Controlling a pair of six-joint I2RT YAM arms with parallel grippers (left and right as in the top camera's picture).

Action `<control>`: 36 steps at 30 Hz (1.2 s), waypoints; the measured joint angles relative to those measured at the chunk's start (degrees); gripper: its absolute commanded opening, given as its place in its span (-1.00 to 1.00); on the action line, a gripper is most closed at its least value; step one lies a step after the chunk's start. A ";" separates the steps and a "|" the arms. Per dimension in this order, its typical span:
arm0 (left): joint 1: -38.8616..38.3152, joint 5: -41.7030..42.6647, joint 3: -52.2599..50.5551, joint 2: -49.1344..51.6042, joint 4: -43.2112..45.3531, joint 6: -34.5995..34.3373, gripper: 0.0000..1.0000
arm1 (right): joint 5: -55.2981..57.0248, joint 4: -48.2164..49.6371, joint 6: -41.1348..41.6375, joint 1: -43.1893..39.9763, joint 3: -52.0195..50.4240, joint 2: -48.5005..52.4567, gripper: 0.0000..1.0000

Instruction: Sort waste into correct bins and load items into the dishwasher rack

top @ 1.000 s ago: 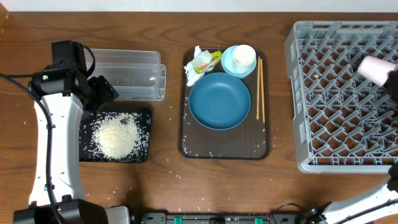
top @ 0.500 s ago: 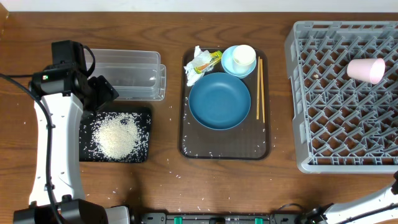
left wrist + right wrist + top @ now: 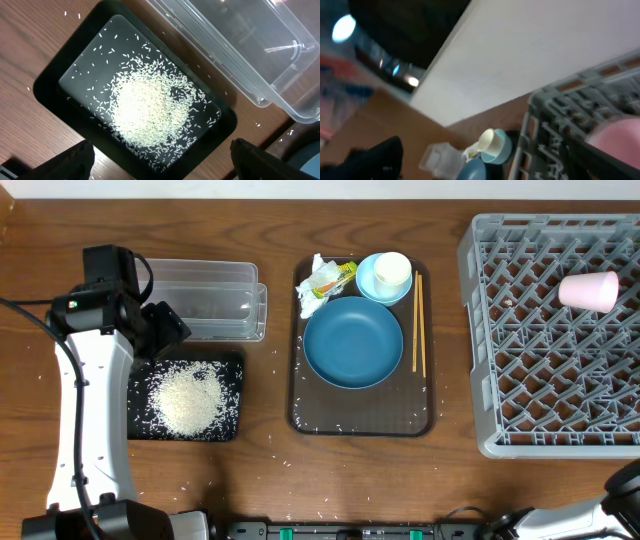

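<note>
White cup [image 3: 392, 271] is judged light, stiff, slick — rim to be pinched; left claw [image 3: 166, 161] is spread empty, right claw [image 3: 485, 162] can't be told.

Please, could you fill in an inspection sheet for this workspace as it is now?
Surface: wooden table, stray grains on it.
Job's things: rice heaped in black tray; clear tub beside it; pink cup lying on its side in rack; blue bowl, small bowl holding white cup, chopsticks, tissue and wrapper on brown tray.
Clutter: nothing seen.
Grippers: left gripper open above black tray; right gripper open, holding nothing, view blurred.
Cables: black cable along left arm.
Surroundings: white wall.
</note>
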 measured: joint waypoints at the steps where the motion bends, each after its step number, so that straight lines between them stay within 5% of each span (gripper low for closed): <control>1: 0.00 0.00 0.00 0.00 0.00 0.00 0.79 | -0.17 4.15 2.25 1.42 -0.04 -0.24 0.98; 6: 0.00 0.00 0.00 0.00 0.00 0.00 0.80 | -0.35 16.65 11.13 8.22 1.18 -2.71 0.98; 14: 0.00 0.02 0.00 0.00 0.00 0.00 0.80 | 2.84 1.84 15.63 15.50 11.96 -3.96 0.99; 25: 0.00 0.00 0.00 0.00 0.00 0.00 0.80 | 24.61 -0.92 25.92 19.04 14.73 -3.98 0.99; 30: 0.00 0.00 0.00 0.00 0.00 0.00 0.79 | 30.71 -23.58 12.74 20.26 15.82 -4.11 0.99; 36: 0.00 -0.04 -0.04 0.00 0.00 0.00 0.80 | 40.94 -68.13 -11.28 20.52 18.18 -4.26 0.99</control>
